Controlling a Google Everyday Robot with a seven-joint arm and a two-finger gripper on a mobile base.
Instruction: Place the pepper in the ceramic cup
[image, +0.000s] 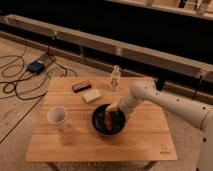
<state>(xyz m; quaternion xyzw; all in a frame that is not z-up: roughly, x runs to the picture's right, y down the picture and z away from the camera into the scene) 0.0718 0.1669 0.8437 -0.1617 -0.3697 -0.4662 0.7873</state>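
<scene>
The slender red-orange pepper (107, 120) lies inside the wide black bowl (99, 127) near the middle of the wooden table (145, 142). The white ceramic cup (57, 118) stands upright on the table's left side, well apart from the bowl. My gripper (113, 108) reaches in from the right and hangs at the bowl's upper right rim, just above the pepper's upper end. The white arm covers part of the bowl's right rim.
A small clear bottle (115, 78) stands at the table's far edge. A pale block (91, 95) and a dark flat object (81, 86) lie at the back left. Cables and a black box (36, 66) lie on the floor at left.
</scene>
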